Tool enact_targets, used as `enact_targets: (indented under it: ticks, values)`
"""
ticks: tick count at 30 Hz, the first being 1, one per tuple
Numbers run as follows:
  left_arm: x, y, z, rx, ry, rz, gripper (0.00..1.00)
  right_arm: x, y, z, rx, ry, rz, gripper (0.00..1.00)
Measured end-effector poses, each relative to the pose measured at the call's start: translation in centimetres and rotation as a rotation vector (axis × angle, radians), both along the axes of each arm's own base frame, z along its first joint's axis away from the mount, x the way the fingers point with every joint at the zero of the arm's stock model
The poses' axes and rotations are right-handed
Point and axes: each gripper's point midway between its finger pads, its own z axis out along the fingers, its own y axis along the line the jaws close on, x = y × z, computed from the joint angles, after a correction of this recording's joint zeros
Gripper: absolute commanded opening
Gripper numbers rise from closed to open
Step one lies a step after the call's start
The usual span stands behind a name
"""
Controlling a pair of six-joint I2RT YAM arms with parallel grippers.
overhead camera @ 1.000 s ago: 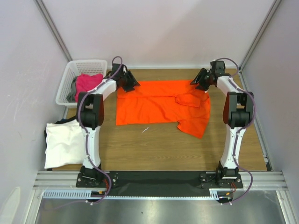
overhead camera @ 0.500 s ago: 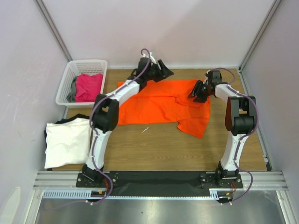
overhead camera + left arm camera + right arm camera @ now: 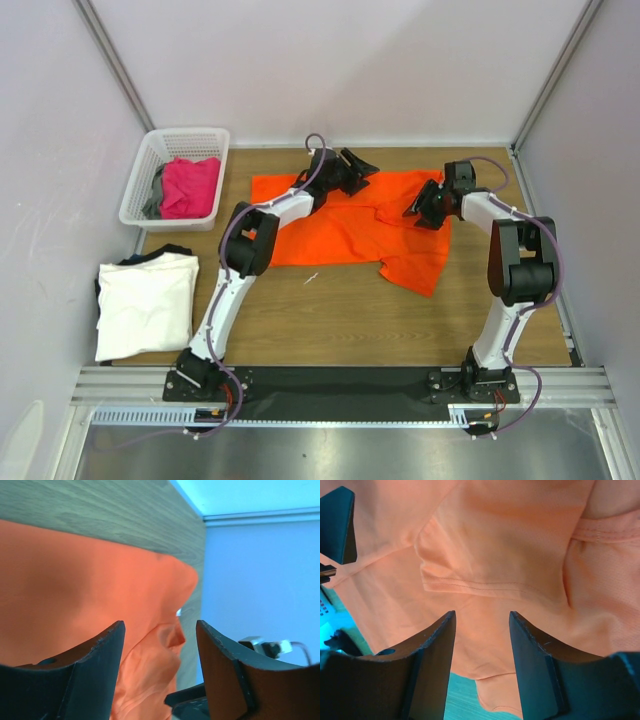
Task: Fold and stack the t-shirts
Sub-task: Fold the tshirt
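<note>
The bright orange t-shirt (image 3: 330, 225) lies spread on the wooden table (image 3: 300, 320), one sleeve folded onto its body near the right side. Above the middle of its far edge my left gripper (image 3: 360, 165) hangs open; in the left wrist view its jaws (image 3: 160, 627) frame rumpled orange cloth (image 3: 75, 570) without touching it. My right gripper (image 3: 418, 208) stands open over the shirt's right part. In the right wrist view it (image 3: 482, 615) hovers over the orange cloth (image 3: 510, 545) close to a stitched sleeve hem, and nothing is pinched.
A folded white t-shirt (image 3: 145, 305) rests on a dark one (image 3: 128, 260) at the table's left edge. The white lattice basket (image 3: 140, 175) at the back left holds a magenta-pink t-shirt (image 3: 190, 185) and a grey one (image 3: 155, 198). Walls close in on three sides.
My left arm has swung right from the shirt's far left corner to the middle of its far edge, its jaws widening. The right gripper has shifted slightly inward over the shirt.
</note>
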Motion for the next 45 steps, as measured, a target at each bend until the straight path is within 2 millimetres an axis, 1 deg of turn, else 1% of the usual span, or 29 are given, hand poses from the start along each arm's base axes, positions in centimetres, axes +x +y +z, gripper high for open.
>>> enact_targets:
  ticks: [2,5,12,16,18,20,22,25,29,32,42,45]
  values:
    - [0.2,-0.4,0.2,-0.023,0.006,0.009,0.66,0.1,-0.2,-0.1,-0.008,0.002,-0.011,0.53]
    - [0.1,-0.8,0.2,-0.043,0.018,0.013,0.71,0.2,-0.3,-0.2,-0.014,0.003,-0.024,0.53]
    - [0.0,-0.7,-1.2,-0.035,0.064,0.034,0.74,0.3,-1.0,-1.1,-0.045,0.019,-0.052,0.54]
    - [-0.1,-0.5,-2.4,-0.018,0.099,0.05,0.81,-0.1,-1.4,-1.8,-0.066,0.045,-0.064,0.55]
    - [-0.2,-0.4,-2.9,-0.011,0.112,0.056,0.83,-0.3,-1.6,-2.3,-0.078,0.063,-0.071,0.55]
    - [-0.1,-0.4,-2.9,-0.014,0.116,0.059,0.91,-0.4,-1.7,-2.7,-0.087,0.074,-0.074,0.56]
    - [-0.1,-0.4,-2.7,-0.023,0.115,0.062,0.92,-0.6,-1.8,-3.2,-0.094,0.087,-0.077,0.56]
    - [0.0,-0.4,-2.6,-0.024,0.115,0.063,0.96,-0.4,-1.9,-3.2,-0.101,0.085,-0.082,0.57]
    - [0.0,-0.4,-2.5,-0.029,0.117,0.066,1.0,-0.2,-2.0,-3.2,-0.108,0.088,-0.084,0.55]
    - [0.1,-0.4,-2.5,-0.03,0.118,0.07,1.0,-0.2,-2.2,-3.2,-0.126,0.091,-0.093,0.51]
    - [0.3,-0.4,-2.5,-0.035,0.122,0.091,1.0,0.0,-3.7,-3.5,-0.214,0.099,-0.157,0.48]
    - [0.3,-0.4,-2.4,-0.036,0.123,0.092,1.0,0.1,-4.0,-3.6,-0.23,0.097,-0.166,0.44]
